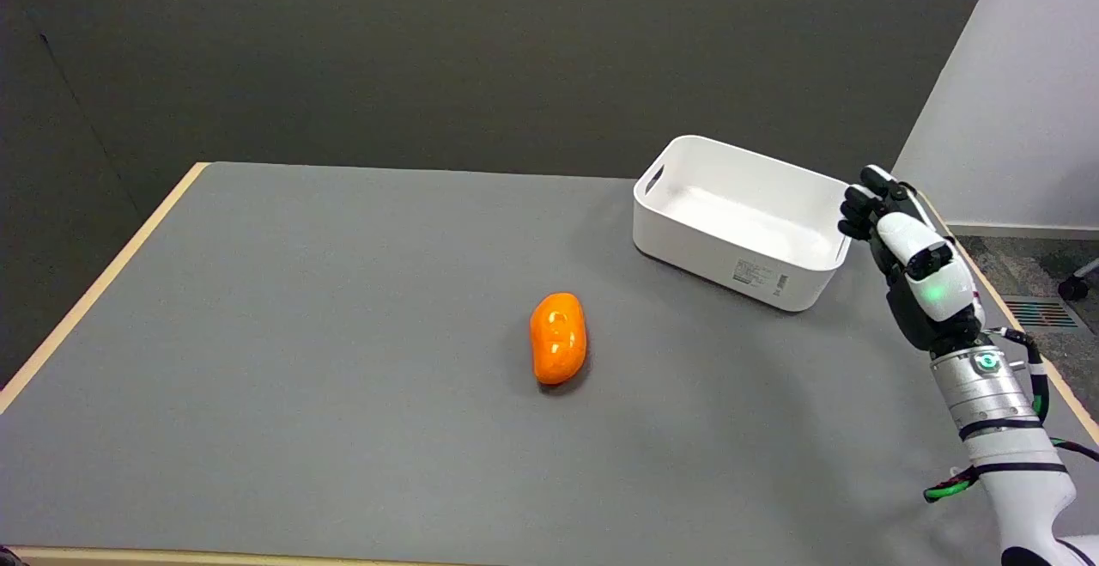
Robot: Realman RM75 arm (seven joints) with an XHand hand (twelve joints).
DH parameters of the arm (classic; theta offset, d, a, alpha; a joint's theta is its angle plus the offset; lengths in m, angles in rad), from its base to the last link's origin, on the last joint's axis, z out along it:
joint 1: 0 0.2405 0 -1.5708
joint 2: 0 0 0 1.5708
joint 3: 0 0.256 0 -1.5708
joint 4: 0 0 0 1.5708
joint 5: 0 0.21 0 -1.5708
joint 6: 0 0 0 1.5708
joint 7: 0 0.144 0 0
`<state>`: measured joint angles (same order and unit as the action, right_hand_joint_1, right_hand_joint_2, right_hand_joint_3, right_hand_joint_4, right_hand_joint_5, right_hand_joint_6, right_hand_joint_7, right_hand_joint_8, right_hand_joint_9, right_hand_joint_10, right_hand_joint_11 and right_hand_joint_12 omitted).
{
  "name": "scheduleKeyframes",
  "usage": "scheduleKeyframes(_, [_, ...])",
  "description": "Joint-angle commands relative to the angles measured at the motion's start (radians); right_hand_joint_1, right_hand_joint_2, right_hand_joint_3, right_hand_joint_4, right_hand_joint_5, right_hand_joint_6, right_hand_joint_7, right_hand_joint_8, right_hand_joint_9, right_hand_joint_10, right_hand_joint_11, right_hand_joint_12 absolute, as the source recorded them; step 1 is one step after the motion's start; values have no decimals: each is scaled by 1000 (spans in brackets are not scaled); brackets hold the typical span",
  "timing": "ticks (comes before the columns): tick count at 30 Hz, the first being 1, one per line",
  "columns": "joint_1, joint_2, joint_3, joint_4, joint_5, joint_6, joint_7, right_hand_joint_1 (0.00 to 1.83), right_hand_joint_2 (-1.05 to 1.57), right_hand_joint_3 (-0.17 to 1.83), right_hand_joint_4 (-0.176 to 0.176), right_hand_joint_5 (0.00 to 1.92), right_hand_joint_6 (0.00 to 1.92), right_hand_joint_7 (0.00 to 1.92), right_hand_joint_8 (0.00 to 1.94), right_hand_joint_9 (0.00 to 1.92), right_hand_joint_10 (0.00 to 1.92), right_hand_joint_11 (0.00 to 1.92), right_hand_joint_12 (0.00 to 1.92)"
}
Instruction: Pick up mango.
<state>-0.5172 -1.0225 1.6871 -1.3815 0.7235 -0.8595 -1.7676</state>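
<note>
Right hand [910, 257] is hovering near the white plastic bin's [678, 231] right end, holding nothing, fingers partly curled; apart or closed, can't tell. Glossy orange mango [558, 338] is lying mid-table, well apart. Approach pending: swing left, descend, spread fingers around it.

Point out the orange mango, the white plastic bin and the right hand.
orange mango [558, 337], head view, middle of its glossy top.
white plastic bin [737, 270], head view, near outer wall.
right hand [912, 258], head view, back of the hand.
</note>
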Motion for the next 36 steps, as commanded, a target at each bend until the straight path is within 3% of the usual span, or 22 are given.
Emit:
scheduleKeyframes(1, [-78, 0, -41, -52, -113, 29, 7, 272, 667, 1023, 62, 120, 384, 214, 307, 118, 575, 18, 1029])
scheduleKeyframes(6, [-159, -50, -43, -181, -140, 29, -46, 299, 693, 910, 38, 121, 336, 191, 271, 81, 569, -1, 931])
scheduleKeyframes(11, [-226, -154, -36, -322, -137, 6, -244, 333, 637, 988, 17, 85, 358, 135, 311, 29, 560, -1, 789])
scheduleKeyframes(16, [-243, -208, -85, -407, -148, 66, -314, 343, 638, 979, -8, 82, 331, 122, 319, 17, 576, -1, 747])
scheduleKeyframes(22, [-182, -215, -231, -361, -160, 59, -421, 355, 638, 969, -36, 83, 330, 120, 336, 11, 606, -1, 809])
scheduleKeyframes(26, [-72, -214, -248, -279, -235, 37, -422, 378, 660, 928, -48, 89, 325, 134, 333, 9, 630, -1, 818])
scheduleKeyframes(28, [-15, -207, -241, -243, -272, 38, -418, 399, 699, 847, -48, 96, 308, 157, 299, 15, 641, -1, 795])
scheduleKeyframes(30, [41, -176, -240, -215, -296, 68, -410, 401, 640, 970, -42, 84, 336, 137, 362, 14, 644, -1, 783])
scheduleKeyframes(36, [222, 39, -303, -149, -304, 236, -286, 419, 633, 992, 19, 79, 304, 124, 303, 39, 573, -1, 696])
